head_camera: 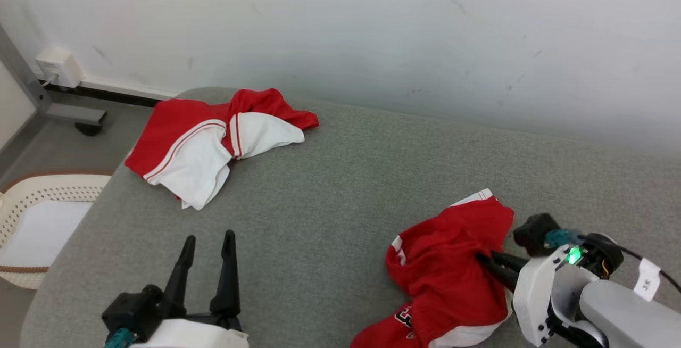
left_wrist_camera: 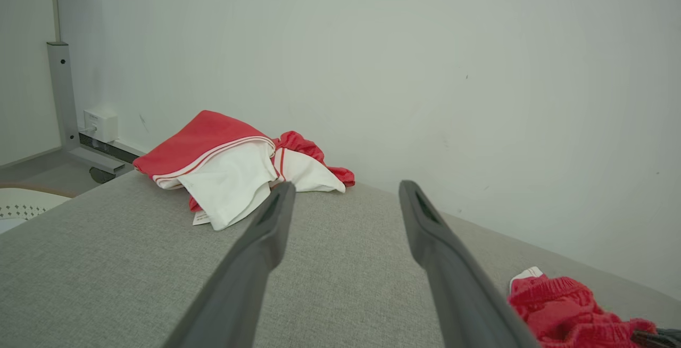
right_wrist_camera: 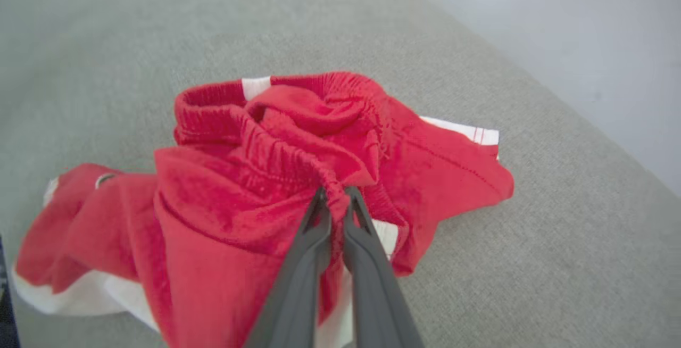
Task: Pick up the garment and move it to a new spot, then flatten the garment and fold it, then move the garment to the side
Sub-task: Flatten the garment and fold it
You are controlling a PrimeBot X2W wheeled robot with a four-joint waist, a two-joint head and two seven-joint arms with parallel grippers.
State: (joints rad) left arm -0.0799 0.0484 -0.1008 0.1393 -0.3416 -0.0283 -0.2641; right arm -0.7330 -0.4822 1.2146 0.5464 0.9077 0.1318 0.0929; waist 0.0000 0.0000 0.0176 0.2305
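Observation:
A crumpled red garment (head_camera: 452,268) with white trim lies on the grey cushioned surface (head_camera: 330,188) at the near right. My right gripper (head_camera: 483,256) is shut on a bunched fold of its elastic waistband; the right wrist view shows the two fingers pinched together on that red garment (right_wrist_camera: 239,188) at the gripper (right_wrist_camera: 335,195). My left gripper (head_camera: 208,239) stands open over bare cushion at the near left, holding nothing. In the left wrist view the left gripper (left_wrist_camera: 346,188) has its fingers spread wide, and the red garment (left_wrist_camera: 558,305) lies at the lower right.
A second red and white garment (head_camera: 207,140) lies crumpled at the far left corner, also seen as the heap (left_wrist_camera: 229,162). A white perforated basket (head_camera: 37,199) stands on the floor to the left. A white wall (head_camera: 425,34) runs close behind the cushion.

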